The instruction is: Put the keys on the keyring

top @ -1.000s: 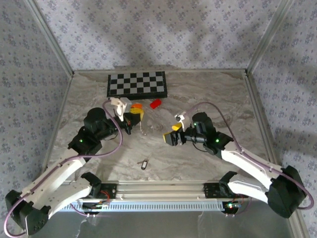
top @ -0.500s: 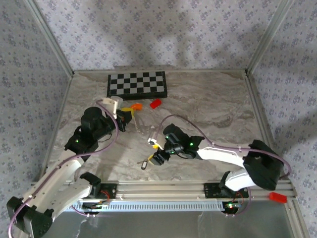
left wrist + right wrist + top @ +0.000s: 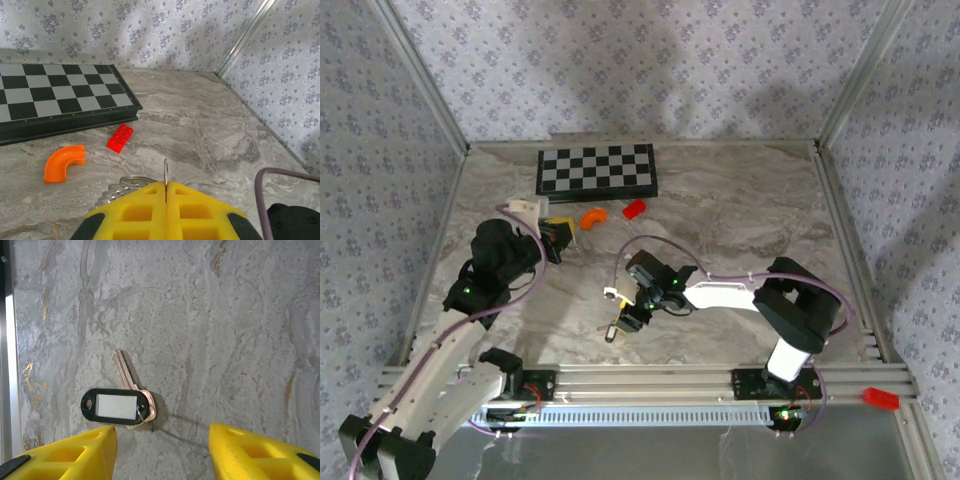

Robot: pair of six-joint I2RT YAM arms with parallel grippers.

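Observation:
The keys (image 3: 117,405) lie flat on the marble: one pale key under a black oblong tag with a white centre, joined by a tiny ring. In the top view the keys (image 3: 611,331) sit close to the table's front edge. My right gripper (image 3: 162,455) hovers just above them, open, one yellow finger (image 3: 75,455) beside the tag and the other off to the right. My left gripper (image 3: 165,200) is shut on the keyring (image 3: 165,172), a thin silvery loop standing edge-on between the yellow pads, with more coils (image 3: 131,183) hanging to the left. The left gripper (image 3: 556,238) is up at mid-left.
A checkerboard (image 3: 597,170) lies at the back. In front of it are a curved orange piece (image 3: 592,215) and a red block (image 3: 635,208). The metal front rail (image 3: 6,365) runs just left of the keys in the right wrist view.
My right arm has swung left and forward, down over the keys, its jaws narrowing. The left arm has drawn back to the left with the keyring still in its grip.

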